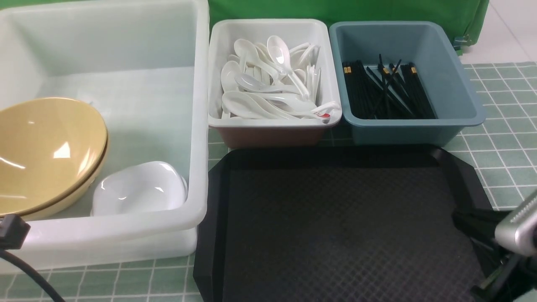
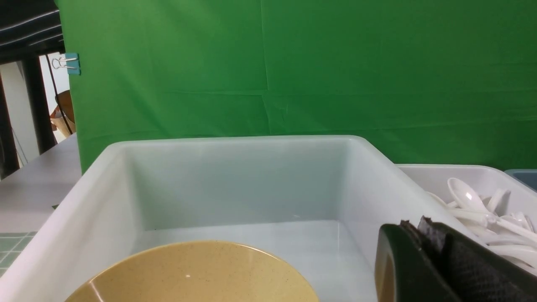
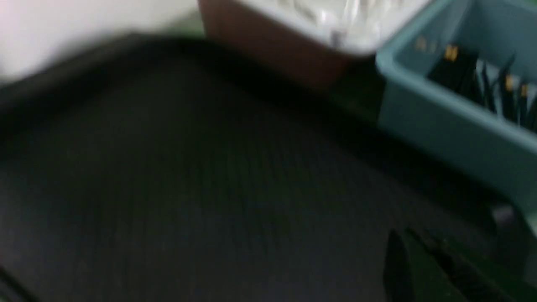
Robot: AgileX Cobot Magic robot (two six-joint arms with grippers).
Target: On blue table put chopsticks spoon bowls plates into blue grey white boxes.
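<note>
Tan bowls (image 1: 50,155), cut off left.

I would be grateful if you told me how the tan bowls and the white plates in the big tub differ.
The tan bowls are much larger than the white plates. The bowls are round and yellowish, whereas the plates are rounded-square and white. The bowls lie nearer the tub's left side; the plates sit by its right wall. Both are glossy, stacked and tilted.

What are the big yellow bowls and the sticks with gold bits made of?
The bowls look like glossy ceramic or hard plastic, with bright reflections. The chopsticks look like dark plastic or painted wood; I can't tell which.
</note>
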